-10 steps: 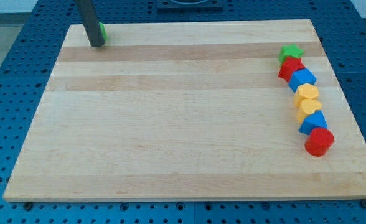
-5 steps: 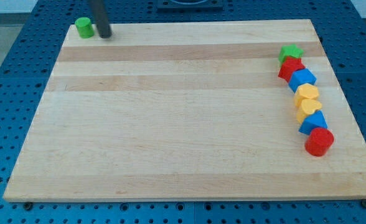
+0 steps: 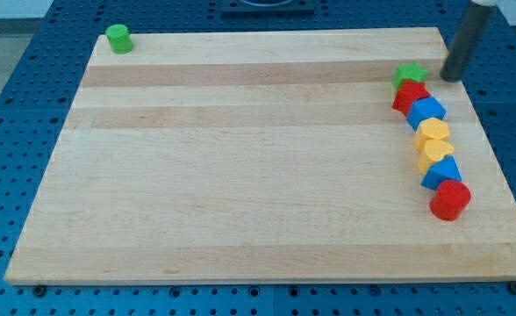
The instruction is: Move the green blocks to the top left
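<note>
Green star block (image 3: 409,74) just left of my tip (image 3: 452,77); no claw fitted.

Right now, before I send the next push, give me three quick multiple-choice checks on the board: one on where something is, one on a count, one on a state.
1. Where is my tip?
A. At the view's top left, by the green cylinder
B. Just to the view's right of the green star
C. At the view's bottom, below the red blocks

2. How many blocks stand in the column at the view's right?
A. Five
B. Nine
C. Seven

3. How does the green cylinder stand?
A. Alone in the view's top left corner
B. Touching the star
C. Off the board

Answers:
1. B: my tip sits close beside the green star.
2. C: star, red, blue, two yellow, blue, red.
3. A: the green cylinder stands apart on the board.
</note>
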Controlling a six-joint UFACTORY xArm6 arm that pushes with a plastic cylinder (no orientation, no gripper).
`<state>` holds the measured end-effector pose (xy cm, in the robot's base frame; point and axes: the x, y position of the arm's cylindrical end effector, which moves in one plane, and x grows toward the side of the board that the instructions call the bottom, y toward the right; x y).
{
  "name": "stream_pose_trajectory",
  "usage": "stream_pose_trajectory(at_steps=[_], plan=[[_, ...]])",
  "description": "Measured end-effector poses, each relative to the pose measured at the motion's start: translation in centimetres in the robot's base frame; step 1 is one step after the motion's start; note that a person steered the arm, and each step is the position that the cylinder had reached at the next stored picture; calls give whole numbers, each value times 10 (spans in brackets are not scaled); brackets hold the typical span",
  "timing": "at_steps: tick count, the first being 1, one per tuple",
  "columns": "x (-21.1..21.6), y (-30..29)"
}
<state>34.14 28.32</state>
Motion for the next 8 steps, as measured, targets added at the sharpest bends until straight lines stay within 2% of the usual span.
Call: stream_pose_trajectory(at_steps=[1, 3, 5, 7, 8], plan=[[7, -21], [-27, -65], [-23, -96], [3, -141], [-1, -170]])
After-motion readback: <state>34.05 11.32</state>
